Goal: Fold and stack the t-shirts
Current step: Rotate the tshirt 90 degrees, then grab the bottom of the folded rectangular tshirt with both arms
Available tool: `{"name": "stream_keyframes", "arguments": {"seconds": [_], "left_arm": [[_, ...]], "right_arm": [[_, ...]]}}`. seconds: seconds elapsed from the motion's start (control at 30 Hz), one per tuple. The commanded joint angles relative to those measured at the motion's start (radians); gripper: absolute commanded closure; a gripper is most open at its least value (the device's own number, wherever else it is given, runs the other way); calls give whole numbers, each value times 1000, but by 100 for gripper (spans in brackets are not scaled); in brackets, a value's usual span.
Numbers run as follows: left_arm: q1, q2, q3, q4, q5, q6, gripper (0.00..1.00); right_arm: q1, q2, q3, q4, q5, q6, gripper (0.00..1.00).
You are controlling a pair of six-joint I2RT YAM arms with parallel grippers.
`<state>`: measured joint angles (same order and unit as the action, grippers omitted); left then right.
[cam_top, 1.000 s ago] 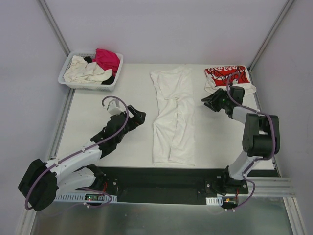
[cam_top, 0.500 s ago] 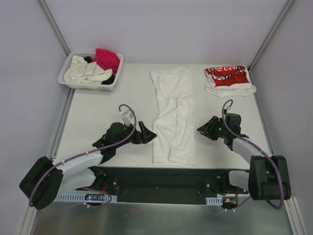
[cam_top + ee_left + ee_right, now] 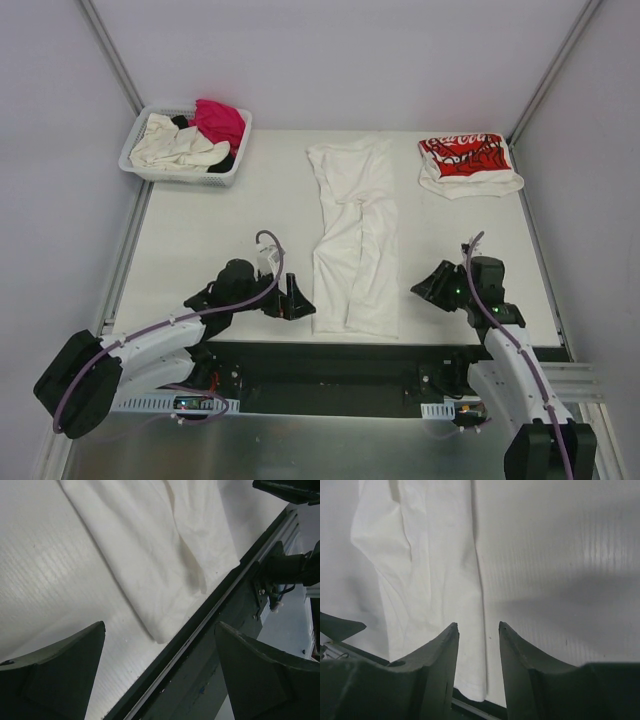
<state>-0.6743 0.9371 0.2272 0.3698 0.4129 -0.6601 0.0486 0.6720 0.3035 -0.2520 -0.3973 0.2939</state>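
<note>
A large plain white t-shirt [image 3: 352, 240] lies folded into a long strip down the middle of the table. My left gripper [image 3: 296, 299] hovers wide open just left of its near left corner, with nothing between the fingers. In the left wrist view that shirt [image 3: 150, 545] ends just ahead of the gripper [image 3: 160, 625]. My right gripper [image 3: 424, 288] is open and empty, to the right of the shirt's near end. The right wrist view has the shirt's [image 3: 425, 570] right edge running between the gripper's [image 3: 478, 624] fingers, below them. A folded white t-shirt with red print [image 3: 466, 160] rests at the back right.
A white slotted basket [image 3: 138, 166] at the back left holds cream, magenta and black t-shirts. A black rail [image 3: 330, 358] runs along the table's near edge, close under both grippers, and shows in the left wrist view [image 3: 225, 625]. Grey walls close in both sides.
Both arms have drawn back to the near edge. The left gripper has swung right to the white shirt's near corner. The right one has come from beside the red-print shirt down to the shirt's near end.
</note>
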Motion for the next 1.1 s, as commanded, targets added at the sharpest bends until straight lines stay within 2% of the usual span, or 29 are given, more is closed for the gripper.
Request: {"name": "stream_keyframes", "arguments": {"seconds": [0.0, 0.23, 0.53, 0.8, 1.07], "left_arm": [[-7, 54, 58, -114, 55, 62, 11], [-34, 153, 129, -183, 61, 79, 11], [-90, 269, 198, -181, 60, 68, 11], [-122, 316, 235, -180, 52, 57, 12], [-126, 350, 208, -120, 59, 50, 12]], "right_arm": [[19, 31, 51, -190, 18, -55, 59], [97, 20, 68, -248, 69, -47, 59], [197, 109, 94, -260, 86, -7, 59], [275, 161, 62, -204, 77, 51, 59], [349, 163, 28, -156, 106, 91, 59]]}}
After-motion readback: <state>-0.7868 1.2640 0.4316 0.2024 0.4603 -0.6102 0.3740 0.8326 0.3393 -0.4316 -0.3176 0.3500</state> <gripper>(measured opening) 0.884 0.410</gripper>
